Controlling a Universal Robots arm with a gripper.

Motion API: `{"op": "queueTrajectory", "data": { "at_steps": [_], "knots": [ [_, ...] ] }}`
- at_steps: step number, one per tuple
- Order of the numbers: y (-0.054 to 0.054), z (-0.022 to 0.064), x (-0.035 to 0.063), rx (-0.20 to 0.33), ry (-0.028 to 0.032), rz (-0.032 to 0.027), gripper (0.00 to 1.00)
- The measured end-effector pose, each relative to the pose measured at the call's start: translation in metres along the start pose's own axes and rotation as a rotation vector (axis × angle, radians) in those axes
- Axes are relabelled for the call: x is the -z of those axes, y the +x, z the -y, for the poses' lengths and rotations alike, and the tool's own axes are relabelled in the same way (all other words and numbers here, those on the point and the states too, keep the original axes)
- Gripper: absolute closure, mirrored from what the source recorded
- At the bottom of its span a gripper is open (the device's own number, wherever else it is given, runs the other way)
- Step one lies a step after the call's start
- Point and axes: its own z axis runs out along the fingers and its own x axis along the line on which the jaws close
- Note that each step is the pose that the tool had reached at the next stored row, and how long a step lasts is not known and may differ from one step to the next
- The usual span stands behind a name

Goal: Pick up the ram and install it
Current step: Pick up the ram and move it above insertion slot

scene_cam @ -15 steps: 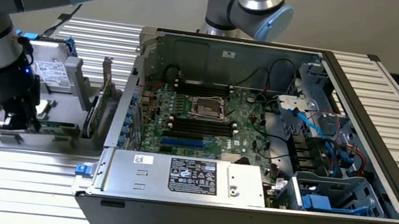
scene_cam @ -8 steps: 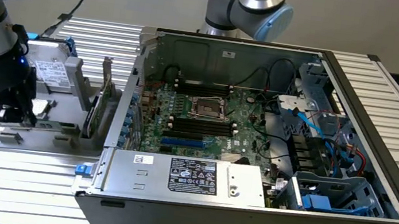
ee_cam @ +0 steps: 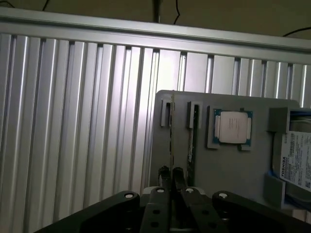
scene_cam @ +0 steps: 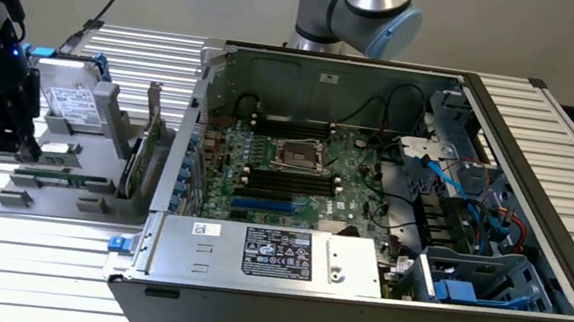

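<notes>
My gripper (ee_cam: 171,174) hangs over the grey parts holder (ee_cam: 228,167), with its two dark fingertips (ee_cam: 164,171) close together. Between them runs the ram (ee_cam: 171,136), seen edge-on as a thin pale-edged strip reaching past the holder's far rim. A second dark-green stick (ee_cam: 194,141) stands in the neighbouring holder groove. In the exterior view the gripper (scene_cam: 0,146) is at the left, above the holder (scene_cam: 48,200), well apart from the open computer case (scene_cam: 532,160). The motherboard's black ram slots (scene_cam: 287,179) lie bare inside the case.
A processor chip (ee_cam: 232,127) and a hard drive (ee_cam: 296,160) sit on the holder. Inside the case are a blue slot (scene_cam: 262,205), a CPU socket (scene_cam: 300,153), cables and a silver power supply (scene_cam: 269,254). A second arm's base (scene_cam: 353,3) stands behind the case. The ribbed metal table (ee_cam: 73,121) surrounds everything.
</notes>
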Motion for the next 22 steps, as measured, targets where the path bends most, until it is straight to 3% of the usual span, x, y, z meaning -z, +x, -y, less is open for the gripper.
{"op": "queueTrajectory", "data": {
  "at_steps": [10, 15, 22],
  "knots": [
    [-0.001, 0.0093, 0.0461, 0.002, -0.0028, -0.0001, 0.87],
    [0.000, 0.0229, 0.0691, 0.005, -0.0032, 0.0044, 0.87],
    [0.001, 0.0455, 0.0935, 0.010, -0.0046, 0.0103, 0.87]
  ]
}}
